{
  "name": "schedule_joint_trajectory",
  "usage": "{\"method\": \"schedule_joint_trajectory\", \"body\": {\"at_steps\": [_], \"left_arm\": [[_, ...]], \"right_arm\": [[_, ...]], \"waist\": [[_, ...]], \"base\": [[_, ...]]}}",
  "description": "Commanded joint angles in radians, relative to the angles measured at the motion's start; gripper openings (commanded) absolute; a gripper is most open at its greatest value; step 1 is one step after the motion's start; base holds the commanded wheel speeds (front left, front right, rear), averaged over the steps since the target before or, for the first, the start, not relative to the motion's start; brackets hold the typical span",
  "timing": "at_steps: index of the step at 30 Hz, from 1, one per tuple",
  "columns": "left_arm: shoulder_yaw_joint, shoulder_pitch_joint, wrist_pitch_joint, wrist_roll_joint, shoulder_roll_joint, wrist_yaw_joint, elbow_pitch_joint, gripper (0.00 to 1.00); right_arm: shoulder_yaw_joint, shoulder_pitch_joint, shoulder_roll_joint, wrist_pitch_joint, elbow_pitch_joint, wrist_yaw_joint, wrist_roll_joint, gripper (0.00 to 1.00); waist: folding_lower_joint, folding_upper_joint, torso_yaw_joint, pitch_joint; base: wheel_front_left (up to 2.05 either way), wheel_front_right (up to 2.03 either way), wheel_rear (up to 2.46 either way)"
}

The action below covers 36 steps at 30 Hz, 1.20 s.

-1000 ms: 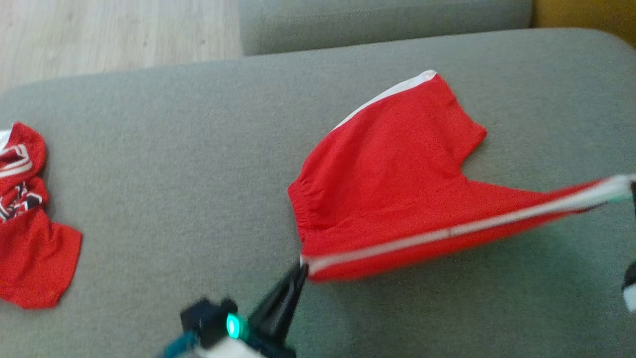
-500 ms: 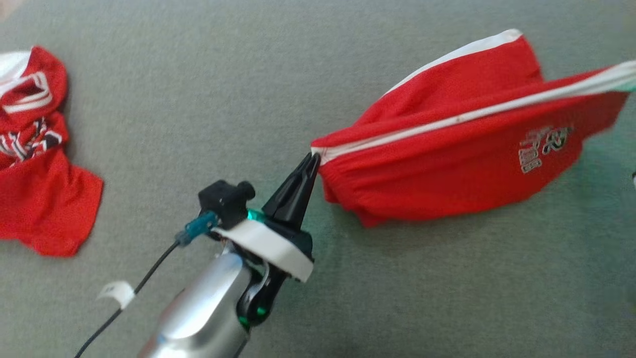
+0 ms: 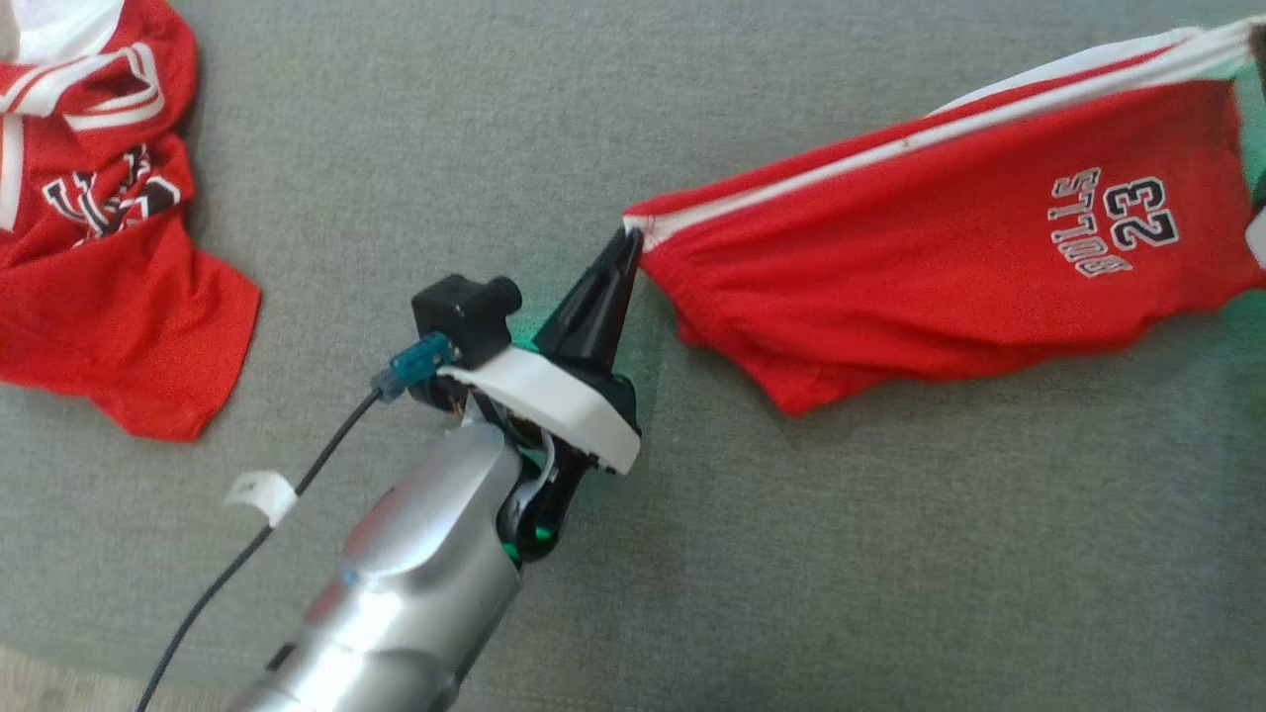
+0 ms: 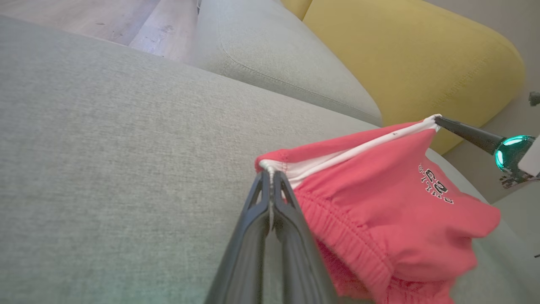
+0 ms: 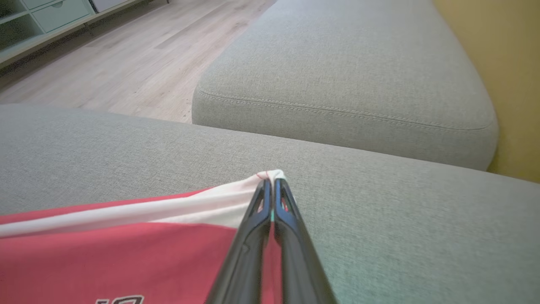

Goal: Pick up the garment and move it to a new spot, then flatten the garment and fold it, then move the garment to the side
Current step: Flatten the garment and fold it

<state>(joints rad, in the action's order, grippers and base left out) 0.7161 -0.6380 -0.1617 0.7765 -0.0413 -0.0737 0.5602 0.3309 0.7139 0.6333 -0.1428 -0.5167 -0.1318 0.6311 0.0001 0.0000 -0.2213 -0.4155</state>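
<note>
While both arms hold it up, your red shorts [image 3: 949,257] hang stretched in a line over the right half of the grey sofa seat [image 3: 396,119]. The left pincer [image 3: 628,237] is closed tight, fingers pressed together with only cloth between them. It pinches the left end of the top edge, where the white stripe [image 3: 890,148] meets the gathered waistband [image 4: 350,240]. The right pincer [image 5: 272,181] is closed just as tightly on the white corner at the far right end, and the left wrist view shows its tip [image 4: 438,119] drawing that corner taut. The stripe runs straight from one grip to the other, rising toward the right and far side. Below it the red cloth sags in soft folds, with the black-and-white "BULLS 23" print [image 3: 1113,222] facing up near the right end. A shadow lies on the seat under the lower hem; you probably have the hem just off the fabric, though the head view does not settle whether it touches.

Well apart at the far left of the seat lies a crumpled red jersey [image 3: 99,198] with white trim. A black cable [image 3: 227,583] trails from the left wrist toward the near edge. Beyond the seat you can see a second grey cushion [image 5: 346,71], a yellow cushion [image 4: 405,55] to its right, and wood floor [image 5: 126,63] to its left.
</note>
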Motion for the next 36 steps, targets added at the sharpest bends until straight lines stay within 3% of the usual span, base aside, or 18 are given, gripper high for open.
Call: {"method": "schedule_joint_trajectory", "body": {"at_steps": [1, 2, 3, 4, 9, 13, 20, 25, 29, 30, 31, 36], "left_arm": [[-0.025, -0.036, -0.015, 0.006, -0.013, -0.005, -0.015, 0.23], [-0.020, -0.045, -0.022, 0.012, -0.012, -0.007, -0.003, 0.44], [-0.015, -0.054, -0.028, 0.016, -0.011, -0.009, 0.008, 0.89], [-0.011, -0.061, -0.036, 0.022, -0.010, -0.010, 0.017, 1.00], [0.017, -0.071, -0.078, 0.034, -0.009, 0.016, 0.038, 1.00], [0.004, -0.043, -0.098, -0.041, -0.009, 0.081, 0.015, 1.00], [-0.143, 0.154, -0.100, -0.314, -0.009, 0.225, -0.249, 1.00], [-0.180, 0.292, -0.100, -0.442, -0.009, 0.275, -0.433, 1.00], [-0.178, 0.371, -0.100, -0.501, -0.009, 0.292, -0.526, 1.00], [-0.176, 0.387, -0.100, -0.513, -0.009, 0.292, -0.539, 1.00], [-0.174, 0.399, -0.100, -0.524, -0.009, 0.293, -0.549, 1.00], [-0.183, 0.443, -0.100, -0.563, -0.009, 0.294, -0.564, 1.00]], "right_arm": [[0.007, 0.012, 0.031, 0.015, 0.014, 0.001, 0.007, 0.00], [0.022, 0.028, 0.028, 0.025, -0.007, 0.001, 0.011, 0.00], [0.033, 0.043, 0.026, 0.035, -0.028, 0.001, 0.016, 0.35], [0.041, 0.057, 0.023, 0.050, -0.049, 0.001, 0.023, 1.00], [0.087, 0.071, 0.005, 0.119, -0.116, 0.001, 0.059, 1.00], [0.114, 0.031, 0.002, 0.142, -0.147, 0.001, 0.113, 1.00], [0.133, -0.047, 0.007, 0.114, -0.222, 0.001, 0.216, 1.00], [0.132, -0.079, 0.005, 0.091, -0.308, 0.001, 0.258, 1.00], [0.132, -0.103, -0.021, 0.021, -0.360, 0.001, 0.324, 1.00], [0.132, -0.107, -0.023, 0.011, -0.366, 0.001, 0.337, 0.60], [0.132, -0.111, -0.023, 0.008, -0.369, 0.001, 0.347, 0.00], [0.125, -0.103, -0.019, 0.065, -0.373, 0.001, 0.371, 0.00]], "waist": [[-0.0001, 0.0000, -0.008, -0.010], [-0.0001, 0.0000, -0.009, -0.012], [-0.0001, 0.0000, -0.011, -0.014], [-0.0001, 0.0000, -0.011, -0.015], [-0.0001, 0.0000, -0.005, 0.004], [-0.0001, 0.0000, 0.005, 0.034], [-0.0001, 0.0000, -0.010, 0.065], [-0.0001, 0.0000, -0.054, 0.079], [-0.0001, 0.0000, -0.088, 0.093], [-0.0001, 0.0000, -0.094, 0.098], [-0.0001, 0.0000, -0.098, 0.103], [-0.0001, 0.0000, -0.081, 0.133]], "base": [[0.00, 0.00, 0.00], [0.00, 0.00, 0.00], [0.00, 0.00, 0.00], [0.00, 0.00, 0.00], [0.00, 0.00, 0.00], [0.00, 0.00, 0.00], [0.00, 0.00, 0.00], [0.00, 0.00, 0.00], [0.00, 0.00, 0.00], [0.00, 0.00, 0.00], [0.00, 0.00, 0.00], [0.00, 0.00, 0.00]]}}
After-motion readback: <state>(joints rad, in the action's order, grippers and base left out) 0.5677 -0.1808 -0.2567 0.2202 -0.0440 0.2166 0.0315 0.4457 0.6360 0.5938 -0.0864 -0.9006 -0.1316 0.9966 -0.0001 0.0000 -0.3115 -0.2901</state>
